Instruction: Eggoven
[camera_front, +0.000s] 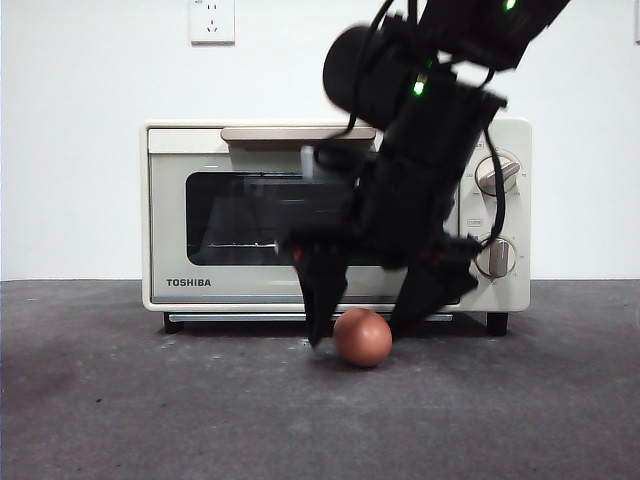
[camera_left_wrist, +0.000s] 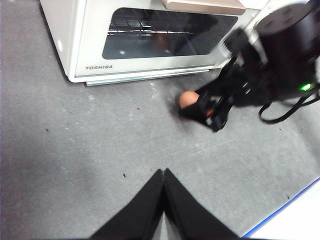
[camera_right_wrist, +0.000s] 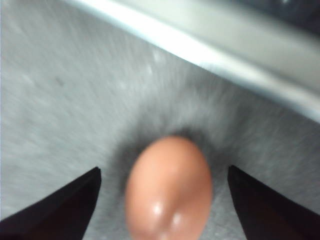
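A reddish-brown egg (camera_front: 362, 337) lies on the dark table just in front of the cream TOSHIBA toaster oven (camera_front: 190, 250), whose door is closed. My right gripper (camera_front: 362, 322) is down at the table with its jaws open, one on each side of the egg, not touching it. In the right wrist view the egg (camera_right_wrist: 169, 194) sits between the two jaws of the right gripper (camera_right_wrist: 164, 180). In the left wrist view my left gripper (camera_left_wrist: 163, 174) is shut and empty, well back from the egg (camera_left_wrist: 188, 99) and the oven (camera_left_wrist: 95, 50).
The oven's beige handle (camera_front: 298, 134) and two knobs (camera_front: 497, 173) face me. A wall socket (camera_front: 211, 20) is on the white wall behind. A blue-edged table border (camera_left_wrist: 287, 207) shows near the left gripper.
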